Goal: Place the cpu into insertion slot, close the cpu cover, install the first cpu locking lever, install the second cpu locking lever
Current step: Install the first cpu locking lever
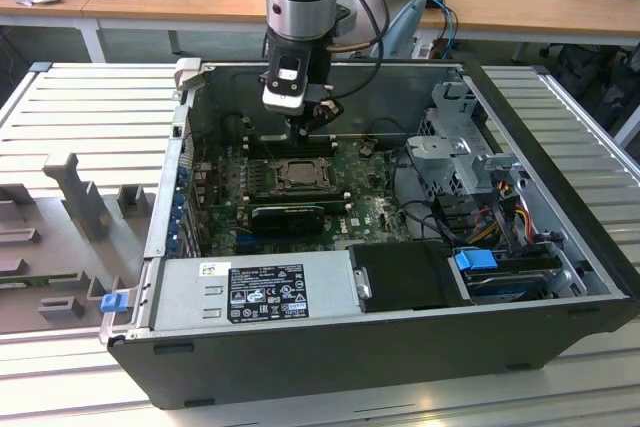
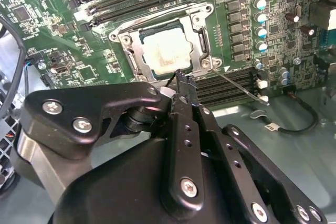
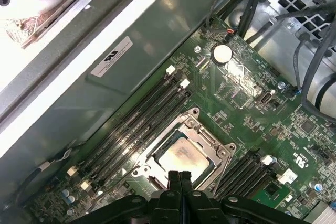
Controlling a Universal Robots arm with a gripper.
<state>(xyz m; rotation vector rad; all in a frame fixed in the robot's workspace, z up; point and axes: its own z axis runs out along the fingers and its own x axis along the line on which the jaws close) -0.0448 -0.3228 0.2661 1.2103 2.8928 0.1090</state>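
Tool (image 2: 181,78), fingers pinched together on nothing, hangs at the cover's (image 2: 203,43) edge. Beyond it the cpu (image 2: 164,51) lies under the cover in the slot (image 1: 300,177), mid-frame in the exterior view. The loose lever (image 2: 241,86) likely wants a steady, low push.

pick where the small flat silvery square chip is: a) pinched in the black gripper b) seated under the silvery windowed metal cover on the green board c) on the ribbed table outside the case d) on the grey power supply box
b: in the first wrist view the small flat silvery square chip shows through the window of the silvery metal cover, and the shut black gripper holds nothing.
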